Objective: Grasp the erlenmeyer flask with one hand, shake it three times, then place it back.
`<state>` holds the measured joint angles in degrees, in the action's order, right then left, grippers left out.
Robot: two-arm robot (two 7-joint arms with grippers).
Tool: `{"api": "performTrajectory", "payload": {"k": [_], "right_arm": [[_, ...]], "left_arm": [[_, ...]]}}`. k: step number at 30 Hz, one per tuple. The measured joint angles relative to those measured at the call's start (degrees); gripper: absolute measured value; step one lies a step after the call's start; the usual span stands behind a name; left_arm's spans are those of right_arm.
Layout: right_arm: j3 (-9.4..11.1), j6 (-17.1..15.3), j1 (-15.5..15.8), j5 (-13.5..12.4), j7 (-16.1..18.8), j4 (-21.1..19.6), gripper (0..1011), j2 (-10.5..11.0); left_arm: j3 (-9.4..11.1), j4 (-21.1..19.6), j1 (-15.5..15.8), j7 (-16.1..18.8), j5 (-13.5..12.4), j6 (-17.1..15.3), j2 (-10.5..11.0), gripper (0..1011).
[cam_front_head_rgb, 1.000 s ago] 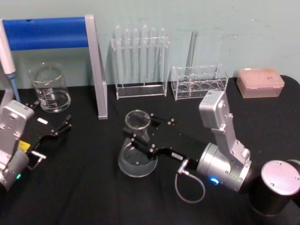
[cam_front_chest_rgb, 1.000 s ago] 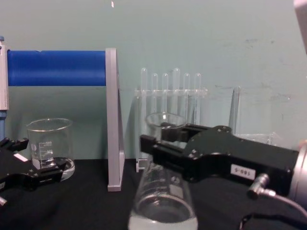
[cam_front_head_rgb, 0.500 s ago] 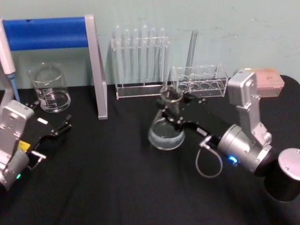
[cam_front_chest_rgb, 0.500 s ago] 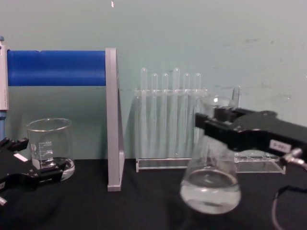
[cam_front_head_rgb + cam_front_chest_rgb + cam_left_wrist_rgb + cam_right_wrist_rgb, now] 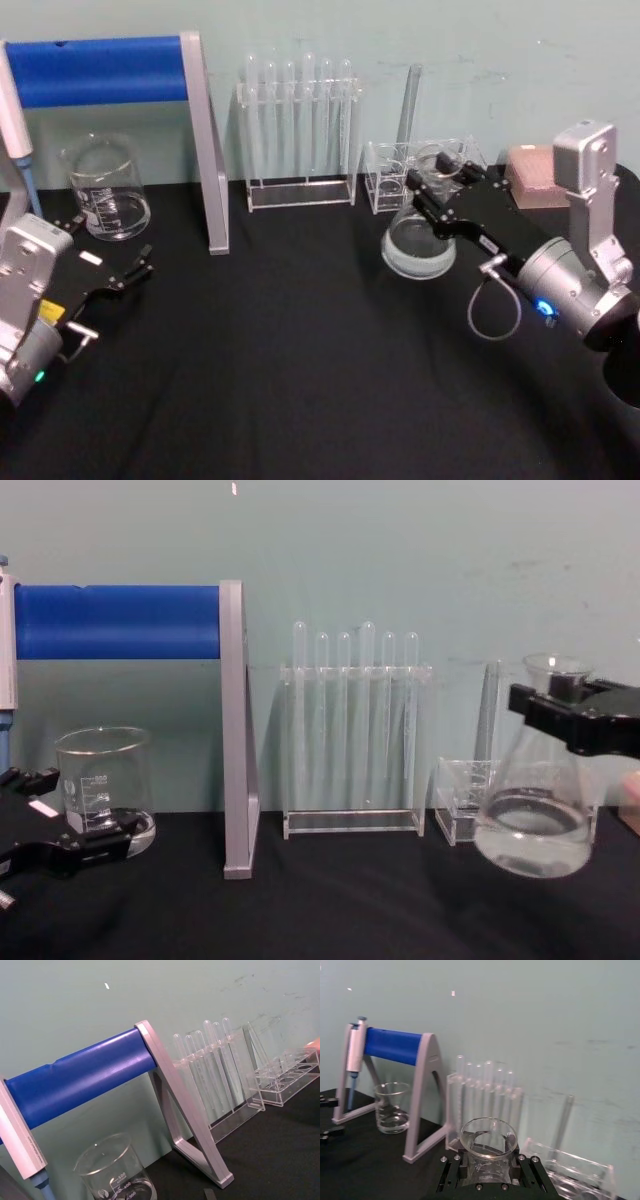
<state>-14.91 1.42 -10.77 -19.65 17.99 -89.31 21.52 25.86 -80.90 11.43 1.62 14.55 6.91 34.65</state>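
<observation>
At the right side of the black table point(image 5: 280, 370), we see the right gripper point(image 5: 433, 188) clamped on the neck of the erlenmeyer flask point(image 5: 418, 242), 1 jaw on each side just under the flared rim. In the right wrist view the flask's round mouth sits between the 2 black jaws, which press against the glass. The chest view shows the flask roughly upright, with clear liquid pooled in its wide base. We take the base to be hanging a little above the tabletop, though we cannot tell this for certain.

The flask is just in front of the low clear rack point(image 5: 455, 160), which holds 1 tall glass tube point(image 5: 409, 100) standing upright. A pink box point(image 5: 530, 172) lies behind the right arm, near the back edge. To the left of the low rack stands the test tube rack point(image 5: 300, 195) with a row of thin tubes, well apart from the flask.

On the left side, the left gripper point(image 5: 104, 258) rests low over the table with its fingers point(image 5: 135, 268) spread wide and nothing between them. The beaker point(image 5: 106, 190) stands just beyond it, near but not touching. Behind the beaker is the stand point(image 5: 208, 150) with its blue bar point(image 5: 100, 70), and a pipette point(image 5: 18, 135) hangs at the stand's left end.
</observation>
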Motion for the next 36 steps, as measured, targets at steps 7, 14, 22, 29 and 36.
{"api": "performTrajectory", "payload": {"k": [7,14,22,29,36], "right_arm": [[1.90,-0.08,0.17,0.41,-0.59,0.57,453,-0.25],[2.20,-0.36,0.38,0.70,-0.08,0.44,453,-0.72],[0.03,-0.72,0.58,0.68,2.39,-1.02,453,-1.19],[-3.49,-0.76,0.65,0.50,5.49,-2.41,453,-0.99],[-7.01,-0.81,0.77,-0.07,8.42,-4.01,453,-0.21]], "left_arm": [[0.00,0.00,0.00,0.00,0.00,0.00,0.00,1001],[0.00,0.00,0.00,0.00,0.00,0.00,0.00,1001],[0.00,0.00,0.00,0.00,0.00,0.00,0.00,1001],[0.00,0.00,0.00,0.00,0.00,0.00,0.00,1001],[0.00,0.00,0.00,0.00,0.00,0.00,0.00,1001]]}}
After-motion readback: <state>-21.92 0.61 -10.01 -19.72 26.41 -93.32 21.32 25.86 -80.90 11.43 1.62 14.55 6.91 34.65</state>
